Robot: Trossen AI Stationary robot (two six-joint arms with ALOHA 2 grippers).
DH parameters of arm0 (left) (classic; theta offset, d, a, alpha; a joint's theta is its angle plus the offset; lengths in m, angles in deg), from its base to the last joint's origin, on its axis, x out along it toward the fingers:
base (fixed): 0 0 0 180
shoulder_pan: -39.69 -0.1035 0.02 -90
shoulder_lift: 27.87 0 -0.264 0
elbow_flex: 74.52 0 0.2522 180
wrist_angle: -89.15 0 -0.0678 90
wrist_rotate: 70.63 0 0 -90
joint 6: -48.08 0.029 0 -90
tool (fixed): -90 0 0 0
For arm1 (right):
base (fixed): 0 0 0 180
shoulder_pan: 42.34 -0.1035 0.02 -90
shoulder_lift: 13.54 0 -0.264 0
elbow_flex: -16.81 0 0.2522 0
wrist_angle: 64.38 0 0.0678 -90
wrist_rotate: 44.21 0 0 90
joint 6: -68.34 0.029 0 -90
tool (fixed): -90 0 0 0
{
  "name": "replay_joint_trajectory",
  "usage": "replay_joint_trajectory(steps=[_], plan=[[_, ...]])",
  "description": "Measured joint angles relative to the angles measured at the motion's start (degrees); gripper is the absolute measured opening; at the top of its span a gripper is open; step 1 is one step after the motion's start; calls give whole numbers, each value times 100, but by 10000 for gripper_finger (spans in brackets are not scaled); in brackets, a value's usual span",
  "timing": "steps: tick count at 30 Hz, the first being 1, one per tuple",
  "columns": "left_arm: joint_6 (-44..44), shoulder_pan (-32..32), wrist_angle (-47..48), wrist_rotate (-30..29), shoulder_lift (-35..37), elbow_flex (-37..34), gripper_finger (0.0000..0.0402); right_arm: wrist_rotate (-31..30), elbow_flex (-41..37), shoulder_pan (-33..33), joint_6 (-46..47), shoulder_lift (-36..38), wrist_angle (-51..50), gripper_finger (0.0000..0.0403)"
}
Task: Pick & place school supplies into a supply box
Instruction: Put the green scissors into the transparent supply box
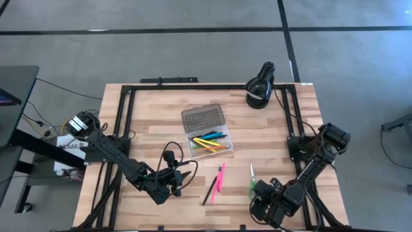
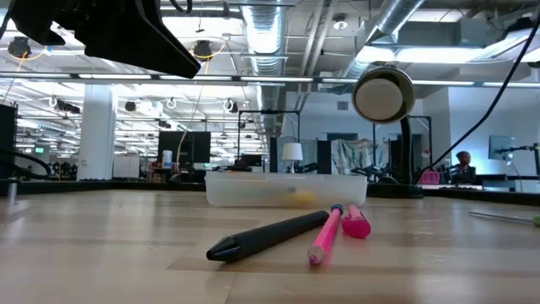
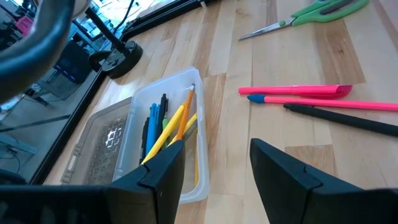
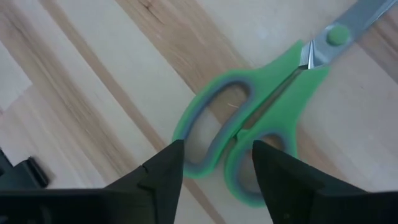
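Small green-handled scissors (image 1: 252, 176) lay flat on the light wooden table (image 1: 148, 122), lower right of centre in the high view, shut, long axis running roughly up-down in that frame: steel blades toward the top, handle loops toward the bottom edge.

Right gripper (image 1: 262, 201) sat just below the handle end, lower right of the frame. In the right wrist view the green loops (image 4: 239, 146) lay directly ahead of the two dark fingers (image 4: 163, 169), fingers spread apart, nothing between them, roughly straddling the loops. Contact: couldn't tell, looked just clear of them. So the scissors lay straight out from that claw along their own long axis, and the right arm was clearly the nearer one.

Pink highlighter (image 1: 222, 174), pink pencil (image 1: 217, 185) and black pen (image 1: 210, 191) lay side by side lower centre, axes slanting up-right, between the two grippers.

Left gripper (image 1: 183, 176) hung lower left of centre, fingers (image 3: 160, 169) apart and empty, aimed toward the box; nearer to that trio than to the scissors.

Clear plastic supply box (image 1: 209, 143) sat centre frame, grey dotted lid (image 1: 203, 118) folded open above it, yellow, blue, green and orange pens already inside. It lay up-left of the scissors, well apart.

My read: the grasp turned on closing across the handle end, then carrying up-left to the box.
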Motion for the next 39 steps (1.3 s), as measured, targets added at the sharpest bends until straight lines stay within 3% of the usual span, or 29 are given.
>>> replay_joint_trajectory(steps=[6,13,26,39], plan=[[2,0,0,0,0,0,177,187,-282,77,40,4,398,206],[7,0,0,1,0,0,177,372,-320,134,-181,11,396,196],[17,0,-7,-1,0,0,177,1207,-304,546,-2522,22,-40,136],[-37,0,-9,-11,0,0,177,1470,-305,776,-3265,22,-542,114]])
